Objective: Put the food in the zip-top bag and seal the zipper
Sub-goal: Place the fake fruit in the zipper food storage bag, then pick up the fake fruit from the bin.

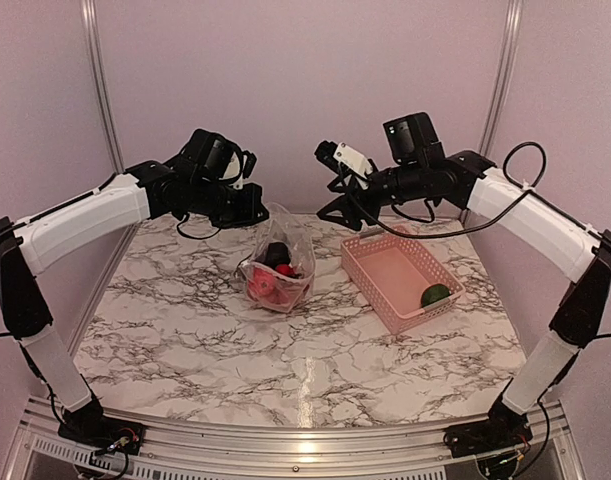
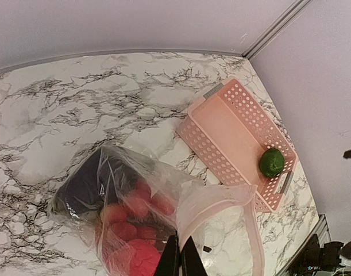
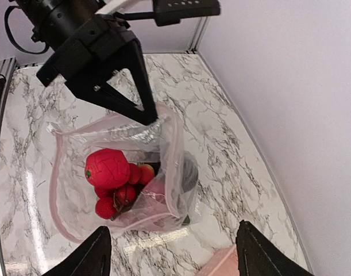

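The clear zip-top bag (image 1: 277,265) stands on the marble table, hanging from its mouth. My left gripper (image 1: 260,212) is shut on the bag's top edge, its fingertips (image 2: 180,257) pinching the plastic rim. The pinkish zipper (image 2: 253,227) curves around the open mouth. Inside the bag lie red food pieces (image 3: 109,169) and a dark eggplant (image 2: 83,184). One green fruit (image 1: 435,295) sits in the pink basket (image 1: 361,272). My right gripper (image 3: 172,253) hovers open above the bag's mouth, between bag and basket, holding nothing.
The pink basket (image 2: 221,123) lies right of the bag, near the right wall, with the green fruit (image 2: 272,162) in its near corner. Walls close off the back and both sides. Marble surface stretches in front of the bag.
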`<state>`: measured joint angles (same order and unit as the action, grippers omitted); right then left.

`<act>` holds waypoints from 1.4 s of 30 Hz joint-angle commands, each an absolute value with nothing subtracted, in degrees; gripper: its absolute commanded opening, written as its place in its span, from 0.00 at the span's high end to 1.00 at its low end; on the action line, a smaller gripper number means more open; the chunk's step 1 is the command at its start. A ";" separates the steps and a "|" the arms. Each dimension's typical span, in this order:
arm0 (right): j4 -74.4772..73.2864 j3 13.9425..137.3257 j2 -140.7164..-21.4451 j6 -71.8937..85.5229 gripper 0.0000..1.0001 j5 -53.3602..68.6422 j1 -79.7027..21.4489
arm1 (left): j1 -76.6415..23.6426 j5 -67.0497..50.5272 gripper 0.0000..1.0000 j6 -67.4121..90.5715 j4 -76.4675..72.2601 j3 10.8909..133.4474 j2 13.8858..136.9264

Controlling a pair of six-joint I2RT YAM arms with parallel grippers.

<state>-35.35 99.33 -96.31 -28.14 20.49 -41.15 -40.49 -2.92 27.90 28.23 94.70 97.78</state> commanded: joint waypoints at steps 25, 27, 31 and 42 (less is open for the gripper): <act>-50.89 74.72 -90.45 -32.98 0.42 5.87 -8.13 | -40.43 -3.56 1.00 27.42 25.10 90.34 95.47; -52.03 74.22 -92.19 -32.81 0.46 5.72 -8.03 | -40.43 -3.60 1.00 27.42 25.05 90.14 95.35; -53.13 73.72 -94.85 -31.81 0.49 5.30 -8.04 | -40.43 -3.57 1.00 27.25 25.05 90.02 95.19; -53.52 73.92 -99.94 -30.04 0.29 2.53 -8.08 | -40.43 -3.59 1.00 27.07 24.59 89.65 95.46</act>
